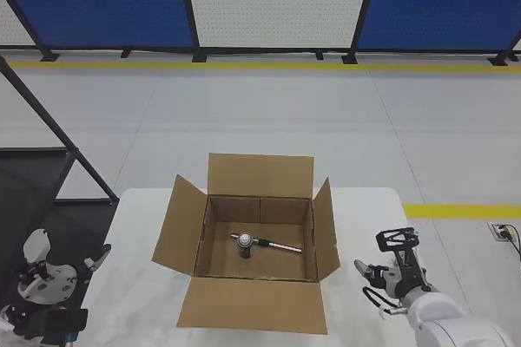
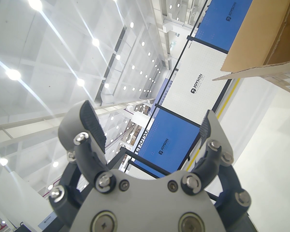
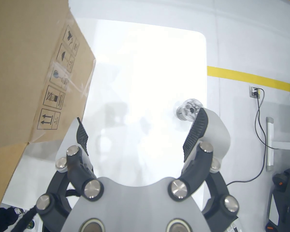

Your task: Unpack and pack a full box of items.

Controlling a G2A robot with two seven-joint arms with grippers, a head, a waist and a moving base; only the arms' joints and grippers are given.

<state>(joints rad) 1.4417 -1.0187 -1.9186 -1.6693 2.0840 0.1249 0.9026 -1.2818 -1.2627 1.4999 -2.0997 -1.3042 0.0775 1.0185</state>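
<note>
Progress: judged late in packing. The box (image 1: 259,175) held only two things and one small piece lay out on the table (image 1: 369,212). Nothing was in either gripper.
Box: brown cardboard, all four flaps folded outward, standing upright at mid-table between the two arms.
Contents: a dark stubby item (image 1: 243,244) with a pale round top stood on the box floor. A thin silver rod (image 1: 279,245) lay beside it, one end touching or nearly touching it.
Loose piece: a clear spool-like piece (image 3: 188,112) lay on the table just beyond the tip of one right finger. Possibly in contact, but the glare made that hard to judge.
Right gripper (image 3: 141,119): fingers spread wide and empty, ribbed pads (image 3: 195,131) facing each other. The box's printed outer wall stood just outside the opposite finger.
Left gripper (image 2: 148,121): fingers released, nothing between them, tips pointing up toward the ceiling. A box flap showed well past the fingertips, off to one side.
Left to do: by my reading, pick up the clear piece from the table, then put it in the box with the other two.
</note>
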